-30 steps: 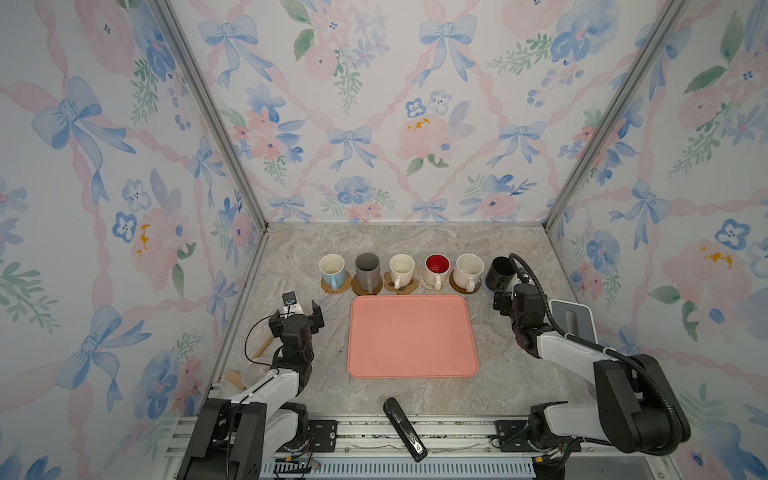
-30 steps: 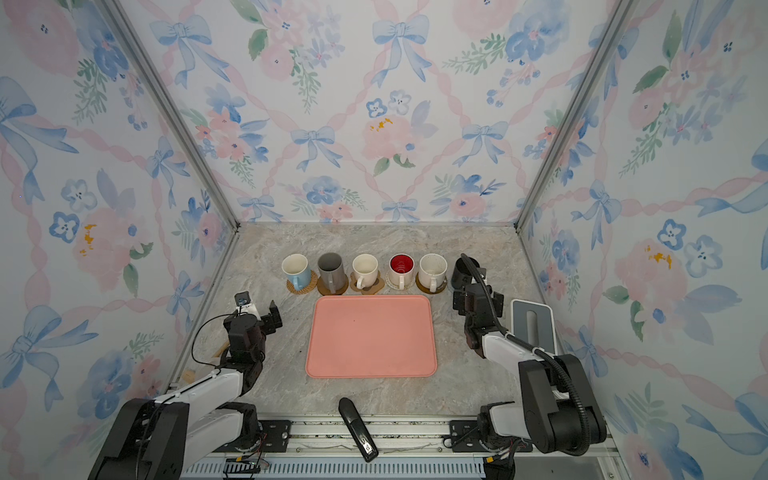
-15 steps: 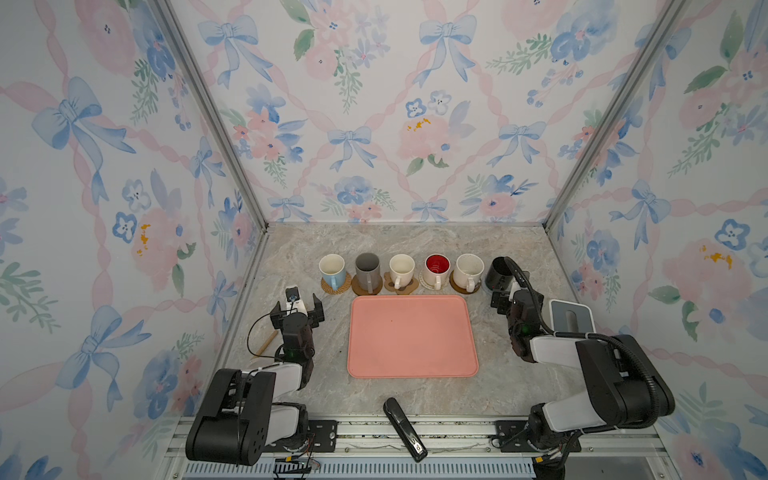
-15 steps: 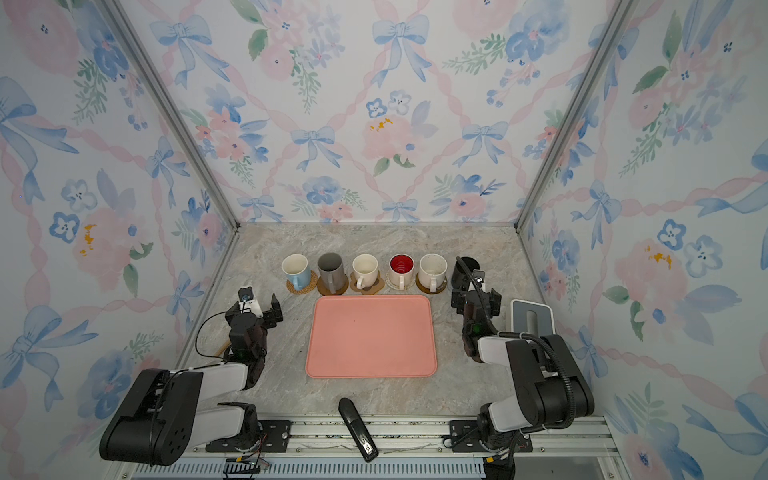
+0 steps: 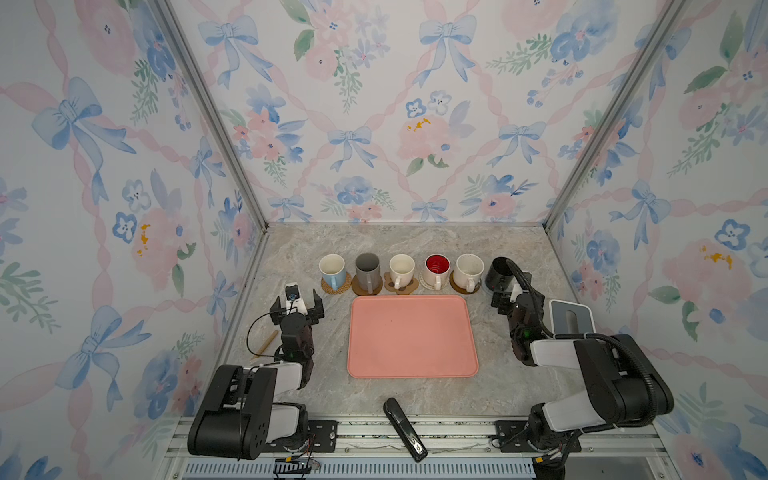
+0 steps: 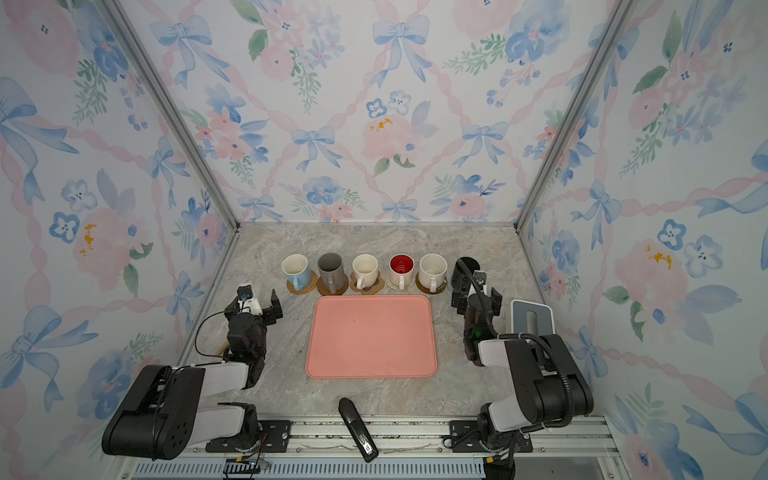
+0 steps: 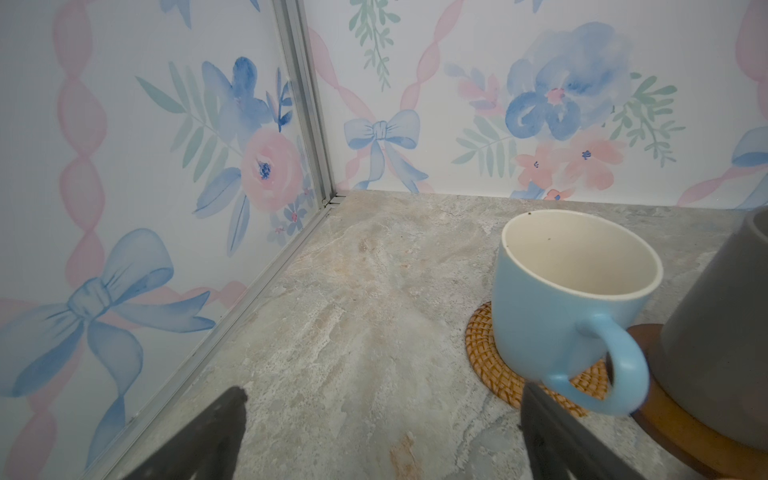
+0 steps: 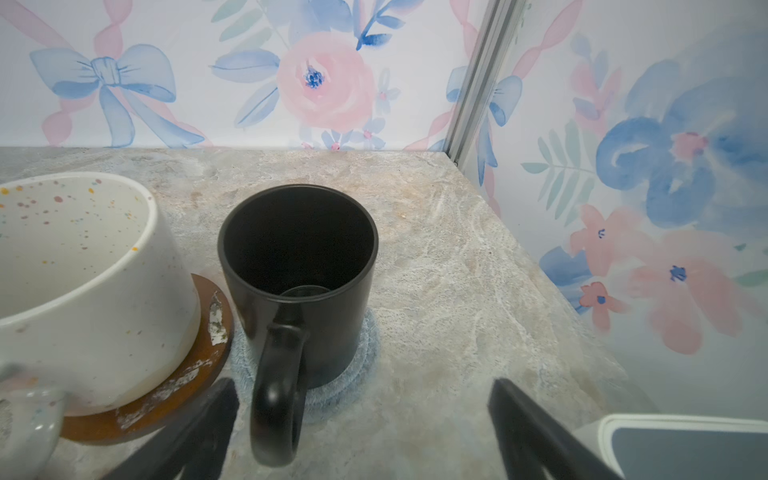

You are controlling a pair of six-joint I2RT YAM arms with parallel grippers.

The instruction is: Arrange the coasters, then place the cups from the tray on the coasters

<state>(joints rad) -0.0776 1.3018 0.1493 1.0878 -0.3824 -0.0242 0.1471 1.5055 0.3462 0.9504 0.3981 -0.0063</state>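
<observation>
At the lower left of a top view a stick (image 5: 266, 344) lies on the table (image 5: 415, 241) by its edge, just below the left gripper (image 5: 297, 303), whose jaws stand wide apart with nothing between them. In the left wrist view one finger (image 7: 552, 436) is just beside the handle of the blue cup (image 7: 573, 291); whether they touch cannot be told. Across the middle runs a row of six upright cups, handles toward the bottom of the frame, each on its coaster: blue on the rattan coaster (image 5: 343, 286), grey cup (image 5: 368, 266) on the left brown coaster (image 5: 376, 287), cream cup (image 5: 402, 266) on the paw coaster (image 5: 412, 285), red-lined cup (image 5: 437, 266) on the cream coaster (image 5: 424, 279), speckled cup (image 5: 469, 268) on the right brown coaster (image 5: 457, 286), black cup (image 5: 498, 272) on the blue coaster (image 8: 365, 353). Just below the row lies the tray (image 5: 411, 336), and a black tool (image 5: 405, 428) lies at the bottom edge. At the right a cable (image 5: 523, 275) crosses the black cup, hiding part of it. The right gripper (image 5: 516, 299) sits just below that cup, spread wide and holding nothing, with the cup's handle pointing into the gap near one finger (image 8: 208, 415). A box (image 5: 571, 318) stands just right of it.
</observation>
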